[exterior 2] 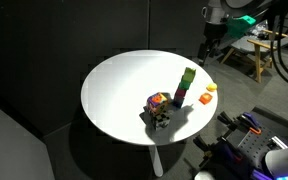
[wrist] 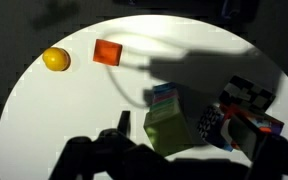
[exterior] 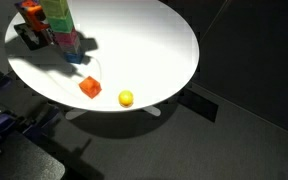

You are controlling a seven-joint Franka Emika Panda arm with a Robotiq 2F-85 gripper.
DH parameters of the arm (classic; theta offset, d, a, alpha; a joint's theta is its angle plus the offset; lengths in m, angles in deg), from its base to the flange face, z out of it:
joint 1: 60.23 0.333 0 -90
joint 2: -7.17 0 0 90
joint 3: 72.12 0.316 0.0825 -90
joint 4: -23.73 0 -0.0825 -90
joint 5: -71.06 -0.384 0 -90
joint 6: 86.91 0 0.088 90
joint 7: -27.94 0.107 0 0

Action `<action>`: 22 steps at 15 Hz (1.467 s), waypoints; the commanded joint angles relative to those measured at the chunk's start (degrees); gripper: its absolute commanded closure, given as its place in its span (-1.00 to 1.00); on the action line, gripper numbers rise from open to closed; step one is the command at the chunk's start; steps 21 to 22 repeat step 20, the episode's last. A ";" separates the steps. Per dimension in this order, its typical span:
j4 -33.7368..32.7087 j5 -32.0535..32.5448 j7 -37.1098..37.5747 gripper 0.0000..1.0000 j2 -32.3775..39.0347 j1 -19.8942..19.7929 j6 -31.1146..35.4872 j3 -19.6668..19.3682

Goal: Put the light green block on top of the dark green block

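The light green block (exterior 2: 189,73), a small pale lime cube, seemed already to sit on the dark green block (exterior 2: 185,88), a teal cube capping an upright tower of coloured blocks (exterior 2: 181,100) near the 3 o'clock side of the round white table (exterior 2: 114,90). The black two-fingered gripper (exterior 2: 207,50) hung high above the table, roughly over the tower. From it the lime cube lay down toward 7 o'clock.

In the wrist view its fingers (wrist: 104,158) showed only as dark shapes along the bottom edge, apparently spread and holding nothing. An orange-red cube (wrist: 107,52) and a yellow ball (wrist: 55,60) lay toward 11 o'clock, clear of the stack.

By my reading the placing was done. Any further move would need only to keep off the tower's vertical axis.
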 commanded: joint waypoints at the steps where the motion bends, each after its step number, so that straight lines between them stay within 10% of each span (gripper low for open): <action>1: 4.54 -2.60 -0.27 -1.00 -6.40 0.15 -1.00 -0.56; 22: 12.47 -1.99 0.10 -1.00 -18.67 0.23 -0.28 -0.38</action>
